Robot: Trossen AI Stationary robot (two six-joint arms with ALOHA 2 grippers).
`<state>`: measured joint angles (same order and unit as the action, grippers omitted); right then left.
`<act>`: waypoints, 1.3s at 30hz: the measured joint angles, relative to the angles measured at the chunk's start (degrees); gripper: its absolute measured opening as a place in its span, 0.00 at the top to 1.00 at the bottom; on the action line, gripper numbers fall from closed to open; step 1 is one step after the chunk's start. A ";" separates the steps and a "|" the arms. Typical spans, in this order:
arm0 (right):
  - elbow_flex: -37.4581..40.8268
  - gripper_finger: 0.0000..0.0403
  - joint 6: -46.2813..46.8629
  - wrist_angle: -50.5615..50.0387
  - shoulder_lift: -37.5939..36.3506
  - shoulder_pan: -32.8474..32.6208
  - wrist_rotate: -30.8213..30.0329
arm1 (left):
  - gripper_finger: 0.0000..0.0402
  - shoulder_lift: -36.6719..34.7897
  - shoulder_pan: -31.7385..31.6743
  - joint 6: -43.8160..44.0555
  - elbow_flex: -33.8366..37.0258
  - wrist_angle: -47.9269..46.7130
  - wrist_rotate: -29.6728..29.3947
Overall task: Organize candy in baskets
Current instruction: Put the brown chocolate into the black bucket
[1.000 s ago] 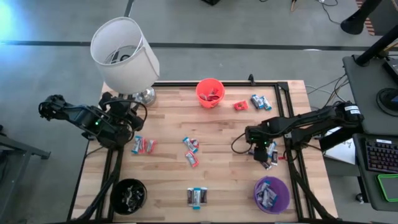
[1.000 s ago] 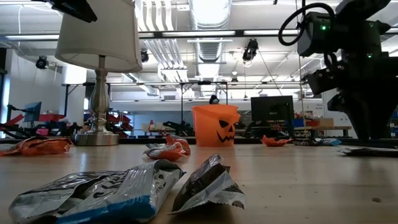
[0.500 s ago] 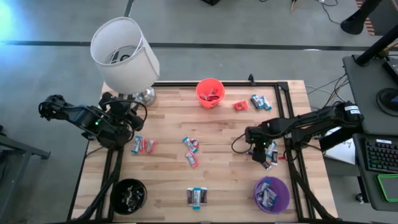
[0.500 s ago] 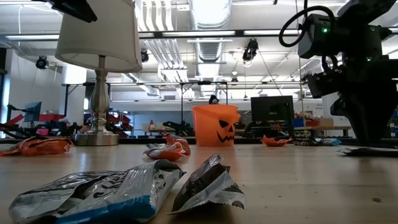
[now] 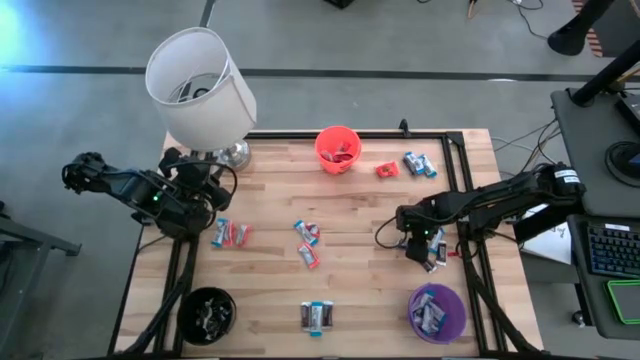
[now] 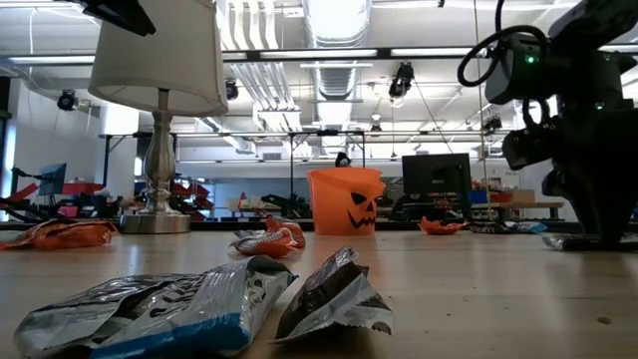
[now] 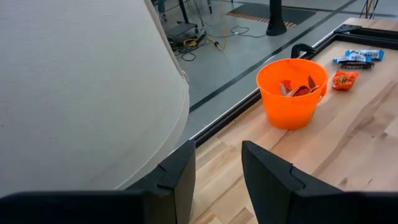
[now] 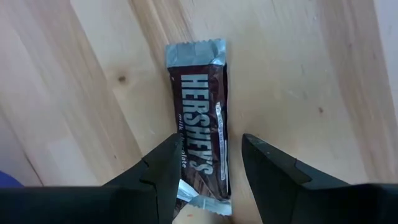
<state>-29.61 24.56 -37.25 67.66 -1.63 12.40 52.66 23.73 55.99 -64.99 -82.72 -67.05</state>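
- Three baskets already hold candy: the orange basket (image 5: 337, 148) at the table's far edge, the black basket (image 5: 207, 312) at the near left corner and the purple basket (image 5: 436, 311) at the near right corner each show wrappers inside.
- Several groups remain loose on the wooden table (image 5: 270, 200) — a blue piece and two red ones (image 5: 230, 234) at the left, a mixed cluster (image 5: 307, 243) in the middle, a blue piece between two dark ones (image 5: 317, 317) near the front edge, a red piece (image 5: 387, 169) and a blue pair (image 5: 420, 164) beside the orange basket. Judged from this spread, sorting is partly done, with well over half a dozen pieces left.
- Right gripper (image 5: 424, 250) hangs low over candy near the table's right edge, just beyond the purple basket; left gripper (image 5: 185, 200) waits beside the lamp (image 5: 200, 87) at the left edge.
- Right wrist view alone shows the piece in hand: a brown Hershey's bar (image 8: 200, 140) lies flat on the wood between the fingers (image 8: 163, 168), which straddle it wide and do not yet pinch it. The next step is likely closing on it, then carrying it to a basket.
- Left wrist view shows that claw's fingers (image 7: 180, 180) apart with nothing between them — lampshade to one side, orange basket ahead.
- Low view adds the jack-o'-lantern face on the orange basket, hidden from above, and shows the right arm reaching down to table level; the black and purple baskets do not appear in it.
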 joint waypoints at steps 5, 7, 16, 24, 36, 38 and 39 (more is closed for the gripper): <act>1.37 0.61 1.85 2.77 -0.02 0.00 -0.39 | 0.72 0.00 0.00 0.00 0.00 0.00 0.00; 1.54 0.62 1.85 2.95 -0.02 0.00 -0.56 | 0.72 0.00 0.00 -0.02 0.00 0.00 0.00; 1.65 0.82 1.98 3.18 -0.02 0.00 -0.72 | 0.72 0.00 0.00 -0.02 0.00 0.00 -0.07; 1.24 0.96 2.54 3.20 0.04 0.00 -0.13 | 0.72 0.00 0.00 -0.02 0.00 0.04 -0.08; -5.38 0.94 3.42 3.87 0.11 0.00 -0.21 | 0.72 0.00 -0.59 1.50 0.00 3.05 -0.03; -6.75 0.94 5.20 5.85 0.11 0.00 -0.39 | 0.72 0.00 -0.59 1.52 0.00 3.67 0.93; -7.44 0.93 6.02 7.42 0.11 0.00 -0.39 | 0.71 -0.03 -0.59 1.53 0.00 3.87 1.96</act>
<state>-37.05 30.58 -29.84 67.77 -1.63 12.00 52.63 23.14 57.52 -64.99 -78.85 -65.08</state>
